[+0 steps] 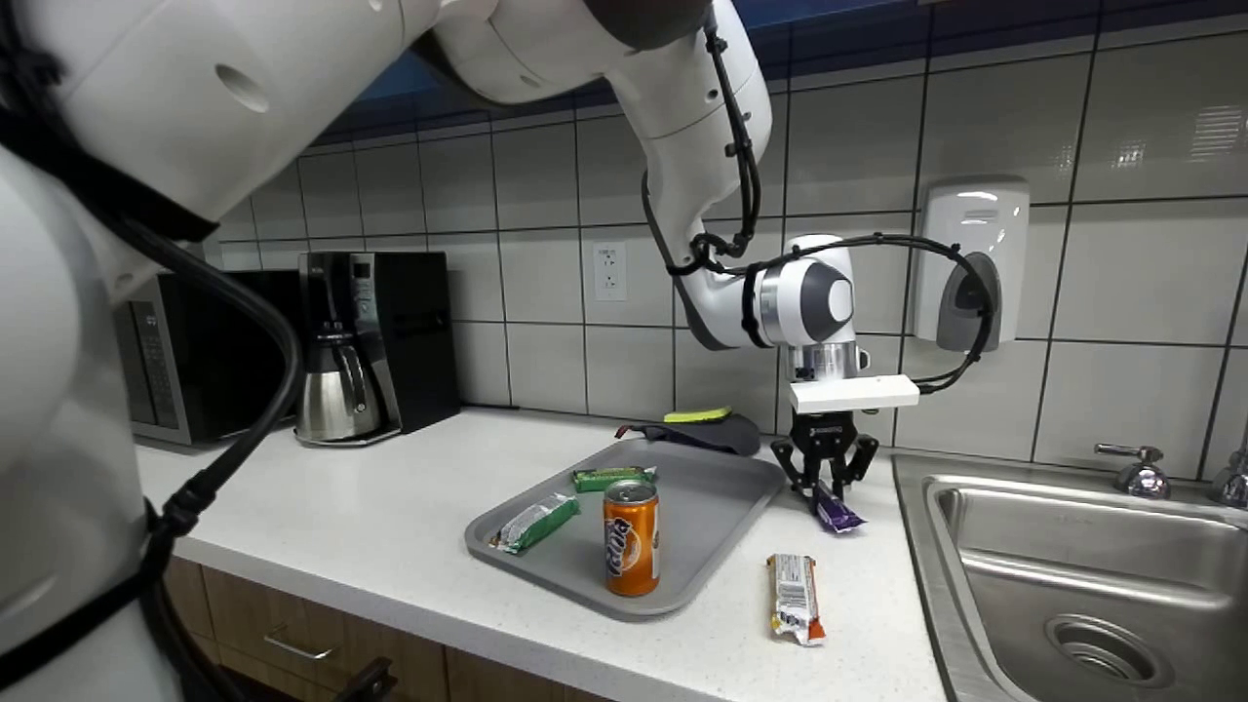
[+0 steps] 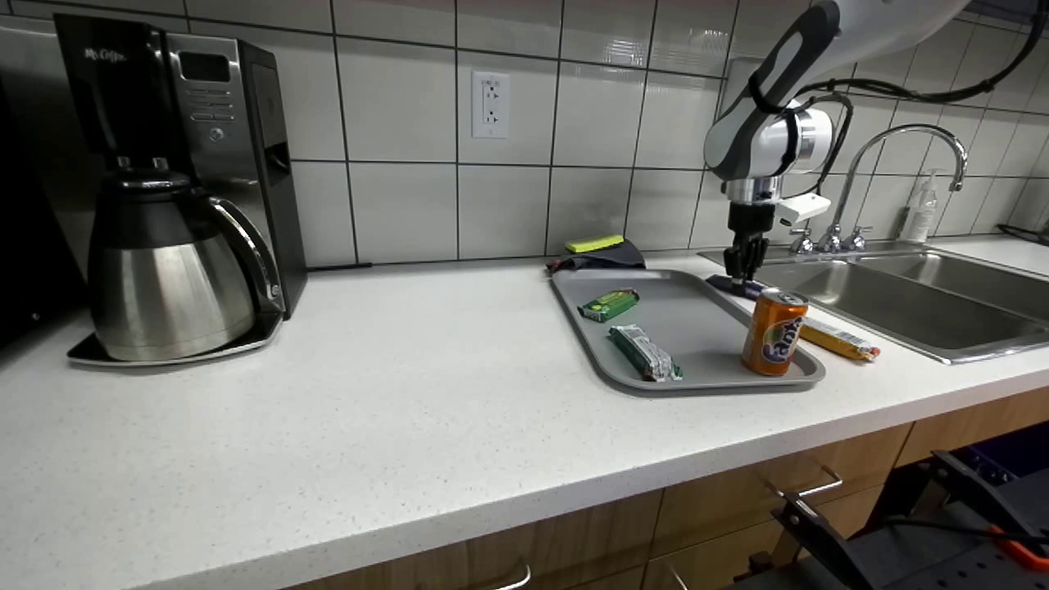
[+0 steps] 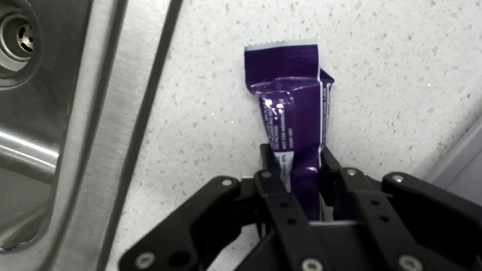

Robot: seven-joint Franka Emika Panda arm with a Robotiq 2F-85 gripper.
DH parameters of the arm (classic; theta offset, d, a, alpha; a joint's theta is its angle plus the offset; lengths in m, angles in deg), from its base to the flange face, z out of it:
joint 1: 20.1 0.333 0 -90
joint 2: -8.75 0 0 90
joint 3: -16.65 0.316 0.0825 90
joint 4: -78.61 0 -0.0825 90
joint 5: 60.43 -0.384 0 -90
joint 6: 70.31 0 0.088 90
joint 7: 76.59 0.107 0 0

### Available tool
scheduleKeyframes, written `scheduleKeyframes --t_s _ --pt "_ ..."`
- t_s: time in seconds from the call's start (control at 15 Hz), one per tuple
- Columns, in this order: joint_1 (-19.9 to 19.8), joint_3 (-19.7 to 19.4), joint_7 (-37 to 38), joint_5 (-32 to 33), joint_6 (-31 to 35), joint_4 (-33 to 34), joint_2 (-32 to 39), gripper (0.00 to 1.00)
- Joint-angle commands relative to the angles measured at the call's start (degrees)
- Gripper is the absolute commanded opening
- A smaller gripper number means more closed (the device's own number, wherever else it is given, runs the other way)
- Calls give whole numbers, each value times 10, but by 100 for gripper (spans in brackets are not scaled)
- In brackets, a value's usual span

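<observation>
The counter (image 2: 393, 418) (white, speckled) carries a purple bar (image 3: 301, 113), orange bar (image 2: 837, 339), gray tray (image 1: 697, 497) and coffee maker (image 2: 221, 156).

I see a glossy tiled wall (image 2: 508, 201) behind the back edge of the speckled worktop (image 2: 410, 393), wood-grain drawers (image 2: 729, 508) beneath its front edge.

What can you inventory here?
Gripped bar: 1, purple, in gripper
Loose bar: 1, orange and white, beside tray
Bars: 2, green, on tray
Can: 1, orange, on tray
Tray: 1, grey, on counter
Fabric: 1, dark, by wall
Sponge: 1, yellow, on fabric
Coffeemaker: 1, black, on counter
Carafe: 1, silver, in coffeemaker
Microwave: 1, black, on counter
Outlet: 1, white, on wall
Dispenser: 1, white, on wall
Sink: 1, steel, in counter
Faucet: 1, silver, at sink
Bottle: 1, white, by sink
Drawers: several, brown, under counter
Gripper: 1, black, above counter
Arm: 1, white, above counter
</observation>
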Motion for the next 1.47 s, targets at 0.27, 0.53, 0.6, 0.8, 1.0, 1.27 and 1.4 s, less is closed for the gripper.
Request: scheduleKeyframes --t_s 0.27,0.53,0.6,0.8,1.0,1.27,1.4 --pt "-8 9 -35 5 -7 -18 -35 7" --pt "-3 14 -47 4 0 -39 -55 7" --pt "-2 16 -51 4 1 -45 -60 7" --pt "6 25 -58 4 6 -65 -78 7" --pt "18 31 -56 3 9 -82 -91 7" --pt "37 38 -45 -1 7 -96 -96 7" --pt "48 40 -38 -1 10 -104 -94 7"
